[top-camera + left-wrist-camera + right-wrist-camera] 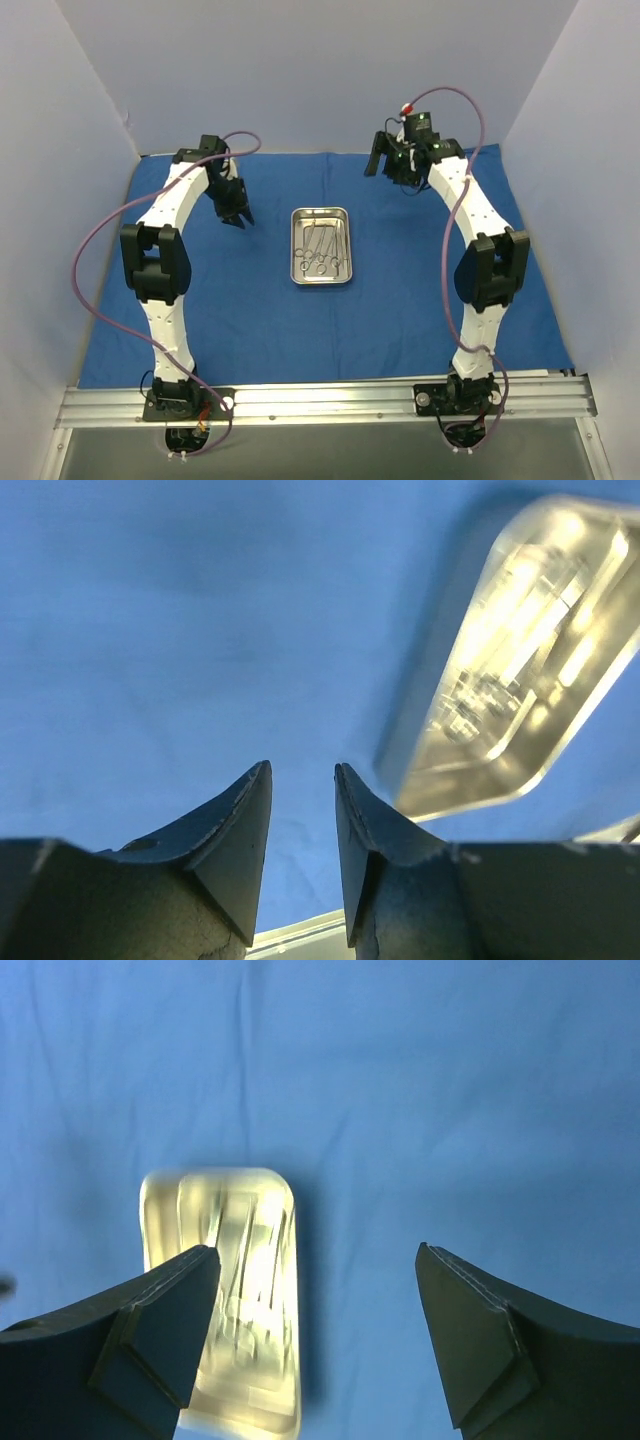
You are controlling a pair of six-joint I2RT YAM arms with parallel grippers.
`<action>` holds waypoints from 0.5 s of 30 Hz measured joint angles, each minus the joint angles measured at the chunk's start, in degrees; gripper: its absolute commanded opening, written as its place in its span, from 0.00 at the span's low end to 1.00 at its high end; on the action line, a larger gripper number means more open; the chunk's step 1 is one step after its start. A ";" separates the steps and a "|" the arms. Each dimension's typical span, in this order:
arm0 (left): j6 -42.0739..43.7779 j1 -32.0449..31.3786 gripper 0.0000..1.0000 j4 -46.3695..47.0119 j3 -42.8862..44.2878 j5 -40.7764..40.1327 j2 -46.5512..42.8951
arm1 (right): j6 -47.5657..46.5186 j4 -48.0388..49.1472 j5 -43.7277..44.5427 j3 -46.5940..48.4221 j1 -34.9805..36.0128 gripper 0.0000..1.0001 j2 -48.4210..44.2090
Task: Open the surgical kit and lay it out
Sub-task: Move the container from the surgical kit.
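The surgical kit's royal-blue cloth lies spread flat over the table. At its middle sits the small steel tray, with thin ring-handled instruments inside. My left gripper hovers over the cloth left of the tray. In the left wrist view the left gripper shows a narrow gap with nothing in it, and the tray lies to the upper right. My right gripper hangs above the cloth at the back right of the tray. In its wrist view the right gripper stands wide open and empty, and the blurred tray lies below.
Pale walls enclose the table on the left, back and right. An aluminium rail carrying both arm bases runs along the near edge. Purple cables loop beside each arm.
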 measured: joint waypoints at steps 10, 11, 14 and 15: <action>1.09 -11.45 0.47 0.52 4.70 -0.72 1.31 | -0.42 -3.17 0.59 -26.47 -0.74 0.85 -14.69; 1.07 -12.31 0.47 0.68 4.85 -1.14 1.77 | -0.46 -3.28 0.74 -27.69 -0.98 0.85 -15.61; 1.07 -14.53 0.47 0.74 5.18 -3.10 3.67 | -1.01 -3.58 0.83 -30.93 -1.01 0.85 -19.37; 1.07 -15.13 0.47 0.50 5.79 -3.74 4.72 | -1.18 -3.74 0.87 -31.54 -0.98 0.84 -20.74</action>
